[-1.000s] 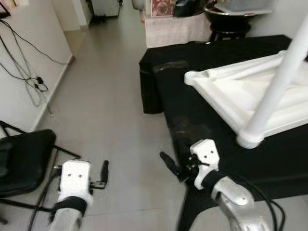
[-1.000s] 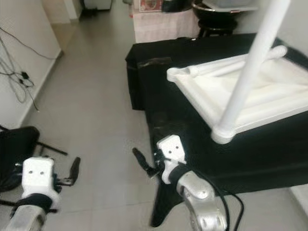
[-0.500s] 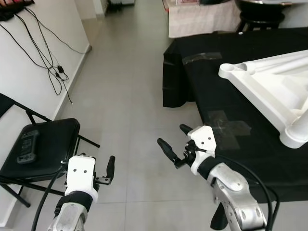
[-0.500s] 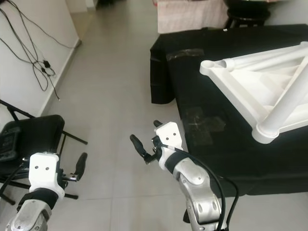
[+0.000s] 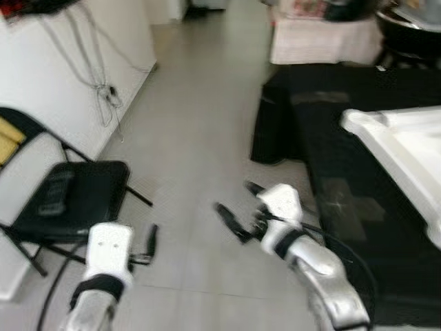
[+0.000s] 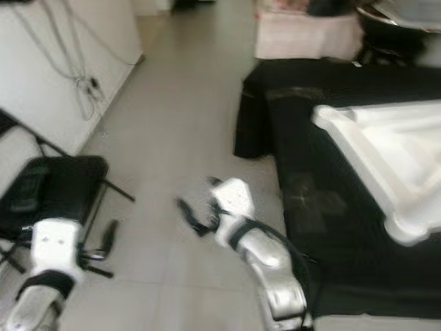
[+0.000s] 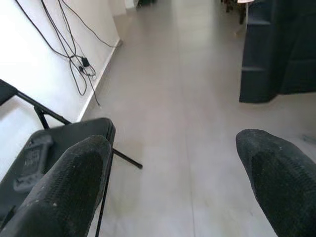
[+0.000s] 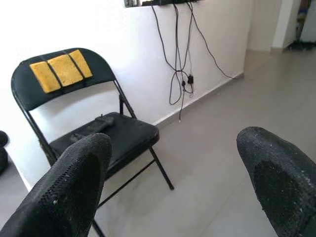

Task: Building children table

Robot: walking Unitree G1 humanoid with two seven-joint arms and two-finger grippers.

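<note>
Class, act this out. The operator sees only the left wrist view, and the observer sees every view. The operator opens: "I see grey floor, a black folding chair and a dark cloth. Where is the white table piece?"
Observer: The white table frame lies on the black-covered surface, ahead and to the robot's right.
Operator: Is the other tool holding anything?
Observer: No. The right tool is open and empty, over the floor beside the black cover.
Operator: What is on the chair's backrest?
Observer: The right wrist view shows yellow pads strapped across the backrest of the folding chair.
</note>
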